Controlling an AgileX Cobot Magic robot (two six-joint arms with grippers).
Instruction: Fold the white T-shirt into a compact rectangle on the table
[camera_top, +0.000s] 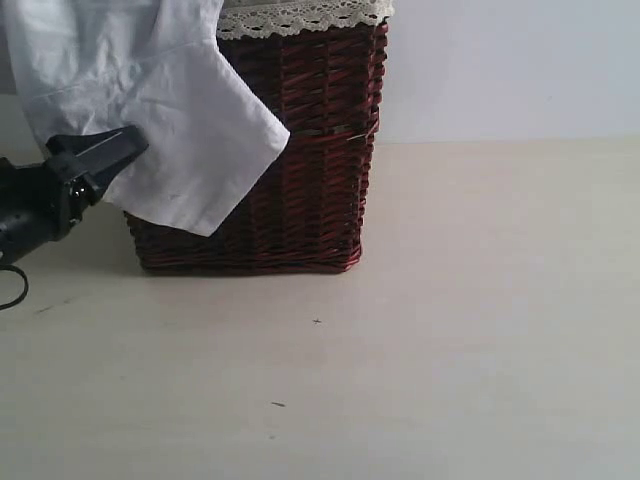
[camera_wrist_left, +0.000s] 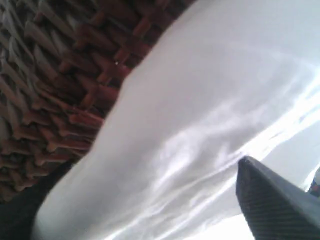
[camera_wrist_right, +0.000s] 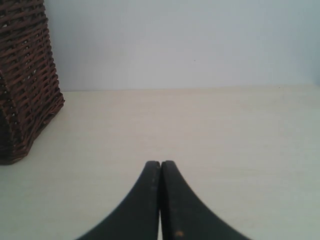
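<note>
Left claw (camera_top: 115, 160) noses into the white T-shirt (camera_top: 170, 100) draped over the basket (camera_top: 310, 150) at upper left; whether it grips cloth I cannot tell. Right claw (camera_wrist_right: 160, 165) sits closed, empty, above the surface (camera_top: 450, 350). Pulling sideways could snag cloth on wicker and topple the basket.

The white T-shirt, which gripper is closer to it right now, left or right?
Left. The left gripper is right at the white T-shirt hanging over the basket; the right gripper sits shut above the table, off to the basket's side.
</note>
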